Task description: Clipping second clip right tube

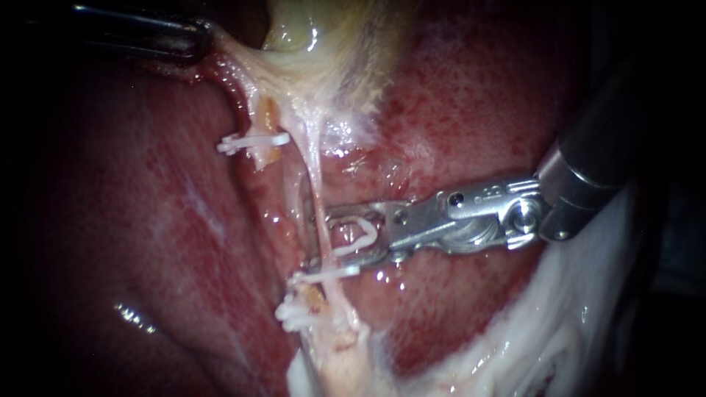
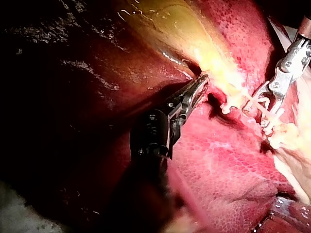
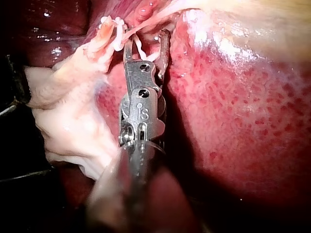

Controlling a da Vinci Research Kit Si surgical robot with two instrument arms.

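**Clip 2 at the right tube, not squeezed yet**

The liver [image 1: 147,220] is just the backdrop here. The left instrument [image 1: 204,40] is clamped on the gallbladder [image 1: 294,29] neck, I'd guess to pull things taut so the tube is easy to reach. The right instrument [image 1: 327,239] has its jaws spread, holding an open new clip [image 1: 357,234]. They reach behind the right tube [image 1: 315,184] just above the 1 clip [image 1: 331,274] already on it. That spot probably leaves a gap between the 2.
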